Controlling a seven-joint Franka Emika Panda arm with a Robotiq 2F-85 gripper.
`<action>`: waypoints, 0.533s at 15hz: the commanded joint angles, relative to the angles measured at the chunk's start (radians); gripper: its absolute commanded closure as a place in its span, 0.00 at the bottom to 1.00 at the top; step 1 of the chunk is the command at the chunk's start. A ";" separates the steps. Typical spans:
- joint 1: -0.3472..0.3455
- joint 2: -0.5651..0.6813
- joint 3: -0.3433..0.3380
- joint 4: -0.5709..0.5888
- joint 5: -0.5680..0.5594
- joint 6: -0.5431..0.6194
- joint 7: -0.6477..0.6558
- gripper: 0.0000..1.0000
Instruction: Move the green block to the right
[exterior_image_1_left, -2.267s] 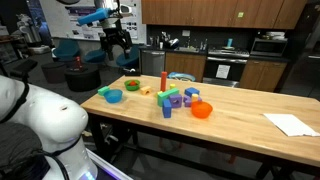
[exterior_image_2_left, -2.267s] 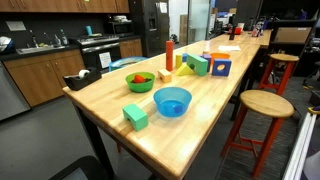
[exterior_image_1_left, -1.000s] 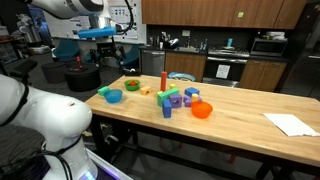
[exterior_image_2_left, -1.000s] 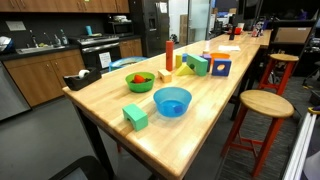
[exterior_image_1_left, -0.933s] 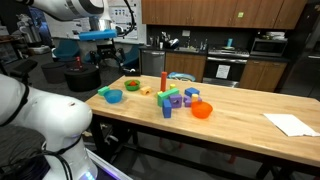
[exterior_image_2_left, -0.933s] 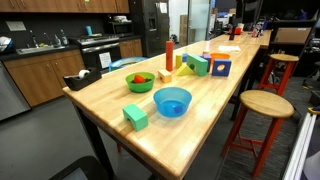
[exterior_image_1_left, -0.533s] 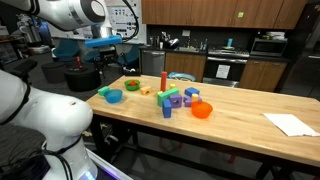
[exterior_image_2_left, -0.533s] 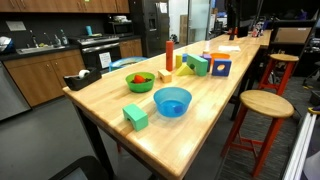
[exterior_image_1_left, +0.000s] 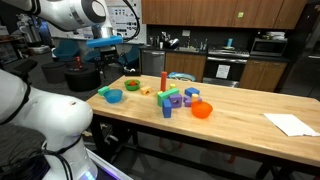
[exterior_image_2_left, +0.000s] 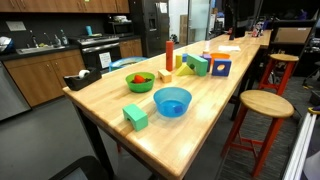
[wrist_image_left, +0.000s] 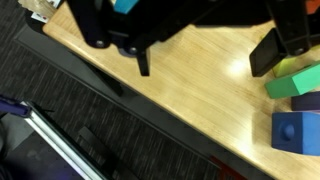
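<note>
The green block (exterior_image_2_left: 135, 116), small, low and teal-green, lies near the table's end beside the blue bowl (exterior_image_2_left: 172, 100). It shows at the table's left end in an exterior view (exterior_image_1_left: 104, 92), next to the blue bowl (exterior_image_1_left: 114, 96). My gripper (exterior_image_1_left: 104, 55) hangs in the air above the table, well apart from the block. In the wrist view the gripper (wrist_image_left: 205, 58) is open and empty, its two dark fingers spread above the wooden tabletop. The green block is out of the wrist view.
A green bowl (exterior_image_2_left: 140, 79), a red cylinder (exterior_image_2_left: 170, 55), a lime-green block cluster (exterior_image_2_left: 196, 64) and a blue block (exterior_image_2_left: 220, 67) stand further along the table. An orange bowl (exterior_image_1_left: 202, 110) and white paper (exterior_image_1_left: 291, 124) lie to the right. A wooden stool (exterior_image_2_left: 264, 104) stands beside the table.
The arm has moved down toward the table's height over the last seconds. In the last half second almost nothing has moved. The blocks and bowls stay put.
</note>
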 joint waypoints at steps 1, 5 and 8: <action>0.056 0.006 -0.040 -0.012 0.085 0.063 -0.080 0.00; 0.130 0.084 -0.028 -0.067 0.206 0.313 -0.139 0.00; 0.097 0.047 -0.024 -0.054 0.178 0.233 -0.119 0.00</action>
